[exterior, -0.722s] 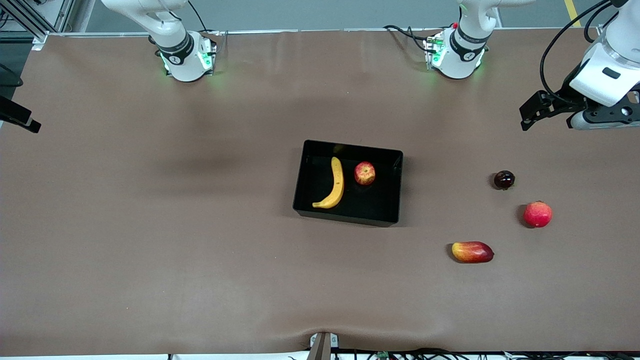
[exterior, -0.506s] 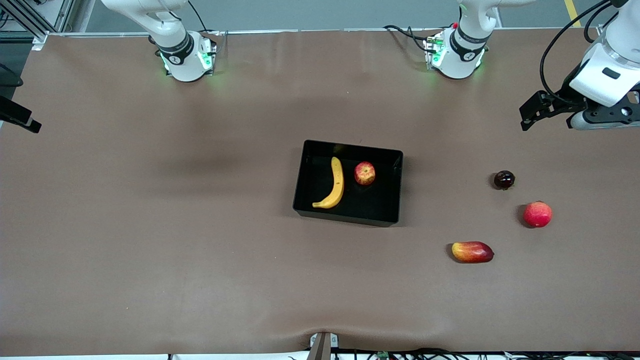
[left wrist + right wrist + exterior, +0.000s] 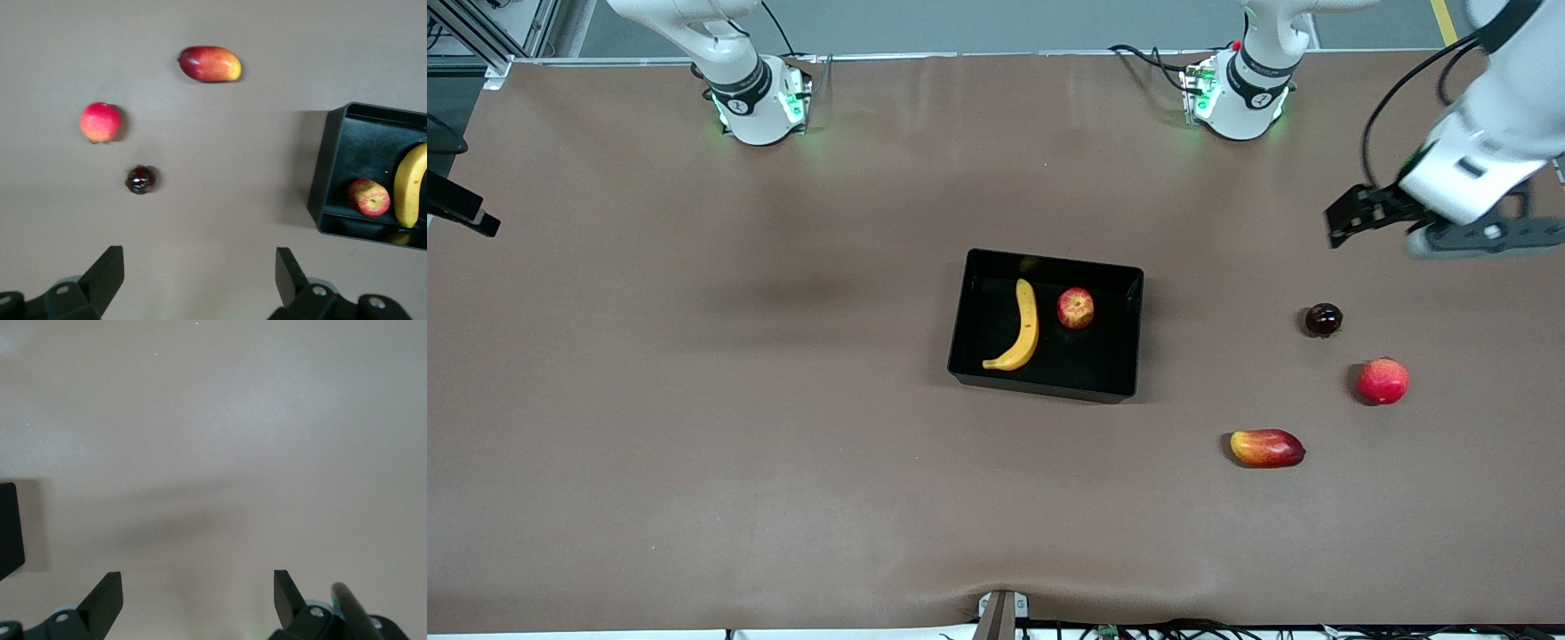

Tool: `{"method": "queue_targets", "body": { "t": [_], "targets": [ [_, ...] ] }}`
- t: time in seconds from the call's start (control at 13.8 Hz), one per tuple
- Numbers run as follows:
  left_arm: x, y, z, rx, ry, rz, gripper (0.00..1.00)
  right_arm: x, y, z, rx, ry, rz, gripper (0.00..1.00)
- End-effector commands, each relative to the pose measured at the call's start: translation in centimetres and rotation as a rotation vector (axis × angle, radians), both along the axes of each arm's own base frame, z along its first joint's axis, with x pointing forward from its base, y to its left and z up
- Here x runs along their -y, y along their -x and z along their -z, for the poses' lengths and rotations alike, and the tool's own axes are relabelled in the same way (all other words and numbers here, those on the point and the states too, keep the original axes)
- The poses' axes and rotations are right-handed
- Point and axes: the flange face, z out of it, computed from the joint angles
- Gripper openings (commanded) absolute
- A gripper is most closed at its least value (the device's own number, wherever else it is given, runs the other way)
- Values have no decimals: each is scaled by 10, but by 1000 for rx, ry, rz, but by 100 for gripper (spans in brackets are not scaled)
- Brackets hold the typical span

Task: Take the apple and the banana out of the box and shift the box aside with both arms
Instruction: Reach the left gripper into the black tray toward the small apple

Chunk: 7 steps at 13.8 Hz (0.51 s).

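The black box (image 3: 1049, 261) sits at the table's middle. The yellow banana (image 3: 1021, 331) and the small red apple (image 3: 1076, 308) lie side by side in it. My left gripper (image 3: 1467, 238) hangs open and empty in the air at the left arm's end of the table. The left wrist view shows its open fingers (image 3: 110, 267), with the box (image 3: 331, 175), apple (image 3: 368, 198) and banana (image 3: 408, 187) off to one side. My right gripper (image 3: 198, 587) is open and empty over bare table. A corner of the box (image 3: 8, 527) shows at that view's edge.
Three loose fruits lie toward the left arm's end: an oblong mango (image 3: 1267, 447), a pink-red round fruit (image 3: 1383, 380) and a small dark fruit (image 3: 1323, 319). The left wrist view also shows the mango (image 3: 209, 64), pink-red fruit (image 3: 100, 122) and dark fruit (image 3: 141, 179).
My left arm's hand has shifted a little toward the table's middle and lower in the front view. The box and all fruits have not moved.
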Motion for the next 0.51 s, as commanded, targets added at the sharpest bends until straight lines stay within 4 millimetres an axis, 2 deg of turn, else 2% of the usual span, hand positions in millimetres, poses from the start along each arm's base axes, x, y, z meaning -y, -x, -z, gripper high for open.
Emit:
{"method": "queue_targets", "body": {
  "t": [0.0,0.22,0.29,0.43],
  "targets": [
    [56,-1,22,-49,3,-10,100,4,-2,-2,7,-17,1,100],
    [126,-1,68,-66,24,-28,100,4,-4,2,1,-15,1,100],
    [156,2,85,-62,40,-18,100,4,-4,2,1,-16,1,100],
    [201,4,126,-57,69,-34,100,3,-4,1,3,-18,1,100]
  ]
}}
